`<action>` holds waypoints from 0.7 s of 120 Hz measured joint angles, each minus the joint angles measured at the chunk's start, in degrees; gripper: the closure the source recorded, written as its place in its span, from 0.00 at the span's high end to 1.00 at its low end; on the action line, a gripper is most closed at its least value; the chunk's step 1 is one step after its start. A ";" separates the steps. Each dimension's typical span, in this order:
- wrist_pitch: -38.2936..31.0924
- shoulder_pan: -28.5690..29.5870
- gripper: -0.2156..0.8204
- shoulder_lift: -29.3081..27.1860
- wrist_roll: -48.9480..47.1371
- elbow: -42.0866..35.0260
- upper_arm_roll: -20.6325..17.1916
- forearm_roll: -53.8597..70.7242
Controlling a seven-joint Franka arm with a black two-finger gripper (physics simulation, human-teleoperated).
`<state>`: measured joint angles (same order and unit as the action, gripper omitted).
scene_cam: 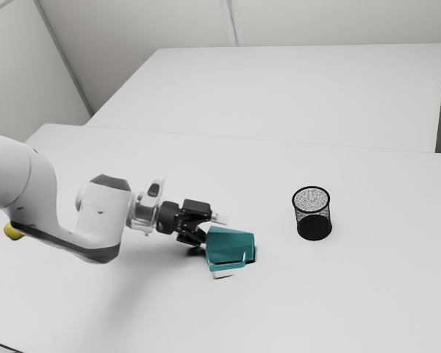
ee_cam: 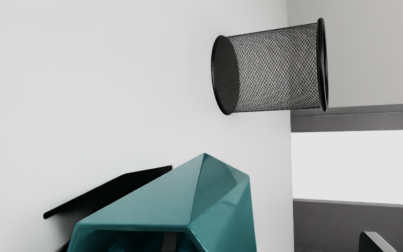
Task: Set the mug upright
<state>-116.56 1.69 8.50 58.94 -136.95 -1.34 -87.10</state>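
Observation:
The teal faceted mug (scene_cam: 231, 244) lies on its side in the exterior view, its mouth facing the gripper (scene_cam: 212, 229) and its handle on the side nearer that view's bottom edge. In the wrist view the mug (ee_cam: 152, 196) shows its dark mouth, with one finger reaching inside. The gripper (ee_cam: 271, 241) stands open, the other finger outside the mug and well apart from its wall. The inner finger's tip and any contact with the mug wall are hidden.
A black mesh pen cup (scene_cam: 312, 213) stands upright on the white table (scene_cam: 367, 294), beyond the mug toward the exterior view's right. A yellow object (scene_cam: 13, 231) lies near the arm at that view's left. Another white surface (scene_cam: 294, 88) extends behind.

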 joint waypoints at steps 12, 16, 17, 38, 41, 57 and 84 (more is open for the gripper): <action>0.39 -0.01 0.56 0.11 1.78 0.02 -0.05 -0.44; 0.48 -0.01 0.51 0.10 2.31 0.01 -0.06 -0.54; 0.50 -0.01 0.50 0.09 2.44 0.01 -0.06 -0.55; 0.74 -0.08 0.24 -0.05 4.75 0.07 -0.07 -0.74; 0.76 -0.09 0.21 -0.08 5.03 0.07 -0.07 -0.76; 0.73 -0.12 0.12 -0.21 6.19 0.03 -0.07 -0.79; 0.42 -0.56 0.06 -1.79 7.57 0.02 -0.07 -0.74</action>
<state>-116.15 1.12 6.71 66.51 -136.93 -1.41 -87.84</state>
